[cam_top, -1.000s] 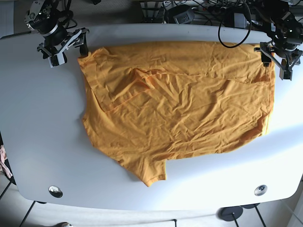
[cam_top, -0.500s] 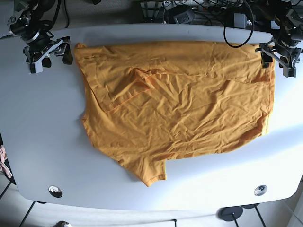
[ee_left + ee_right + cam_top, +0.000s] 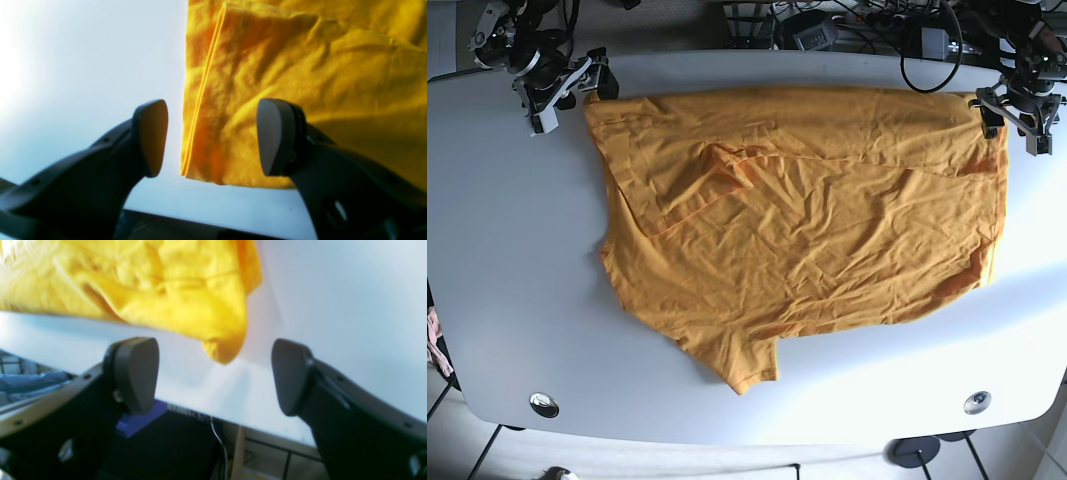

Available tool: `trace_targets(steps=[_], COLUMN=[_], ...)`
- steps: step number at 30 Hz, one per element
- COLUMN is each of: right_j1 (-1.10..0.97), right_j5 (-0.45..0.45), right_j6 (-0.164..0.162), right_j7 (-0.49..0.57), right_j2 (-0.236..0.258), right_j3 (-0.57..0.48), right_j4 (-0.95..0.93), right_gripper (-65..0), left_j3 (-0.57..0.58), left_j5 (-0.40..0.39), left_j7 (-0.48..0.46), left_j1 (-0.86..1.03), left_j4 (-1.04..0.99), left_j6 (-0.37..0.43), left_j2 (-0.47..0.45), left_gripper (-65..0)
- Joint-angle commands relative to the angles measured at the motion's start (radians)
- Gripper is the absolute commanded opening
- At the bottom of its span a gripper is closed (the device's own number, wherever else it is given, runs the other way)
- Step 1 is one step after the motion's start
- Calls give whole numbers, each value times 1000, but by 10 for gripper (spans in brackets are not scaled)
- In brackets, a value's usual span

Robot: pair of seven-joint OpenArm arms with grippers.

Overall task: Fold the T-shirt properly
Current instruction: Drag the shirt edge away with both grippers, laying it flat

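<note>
Hovering at the far corners of the pale grey counter [image 3: 507, 300], we keep both end effectors spread wide, holding nothing. Our left end effector [image 3: 211, 136] straddles one far corner of the wrinkled orange cotton T-shirt [image 3: 807, 220]; our right end effector [image 3: 213, 376] frames the other. That shirt lies spread across the counter's middle.

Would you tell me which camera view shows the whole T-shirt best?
The base view: the whole T-shirt lies spread on the table. Each wrist view shows only one corner beyond that gripper's open jaws.
</note>
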Motion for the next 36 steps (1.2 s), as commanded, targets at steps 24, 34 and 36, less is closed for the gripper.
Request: trace_targets(steps=[24,34,36], right_j1=[34,32,26], right_j5=[7,7,7], right_j6=[1,1,1], right_j7=[33,33,33], right_j2=[55,56,58], right_j3=[-28,-25,-24], right_j4=[-103,-63,-63], right_gripper=[-621,-628,-631], left_j3=[-103,4,3], left_j5=[-20,-11,-11], left_j7=[78,78,81], left_j1=[7,12,14], left_j4=[-19,-156,-154], left_j6=[-1,-1,-1], left_j2=[-7,-8,-8], left_gripper=[-260,-383,-599])
